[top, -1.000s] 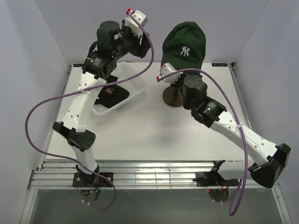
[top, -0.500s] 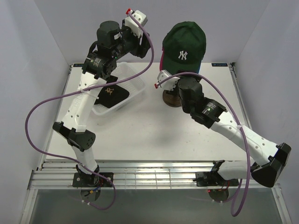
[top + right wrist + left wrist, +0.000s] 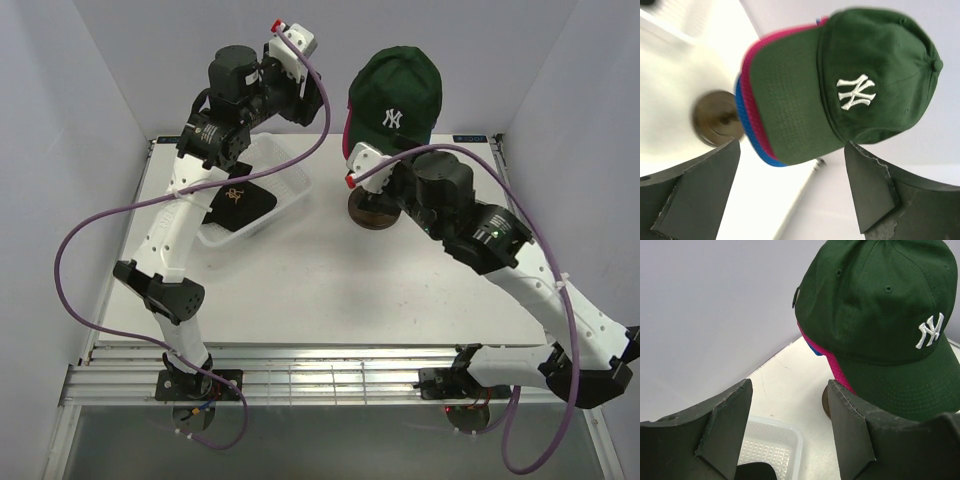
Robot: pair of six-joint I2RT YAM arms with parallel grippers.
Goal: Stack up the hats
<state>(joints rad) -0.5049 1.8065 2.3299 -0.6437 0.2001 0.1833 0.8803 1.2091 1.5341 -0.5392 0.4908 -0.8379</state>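
The dark green NY hat [image 3: 393, 95] sits on top of the stack, over the magenta pink hat [image 3: 752, 55] and the blue hat [image 3: 742, 112], whose brims peek out beneath it. The black hat with the gold logo [image 3: 240, 203] lies in the white basket [image 3: 285, 190]. My right gripper [image 3: 790, 150] is open just below and in front of the green brim, touching nothing. My left gripper [image 3: 790, 385] is open, held high above the basket's far corner and left of the stack, with nothing in it.
The stack rests on a stand with a round dark base [image 3: 372, 212] at the back middle of the table. Grey walls close in the back and both sides. The basket [image 3: 775, 440] stands at the back left.
My right gripper has opened and drawn back from the green hat's brim towards the near right. The green hat shifted slightly on the stack. The left arm has not moved.
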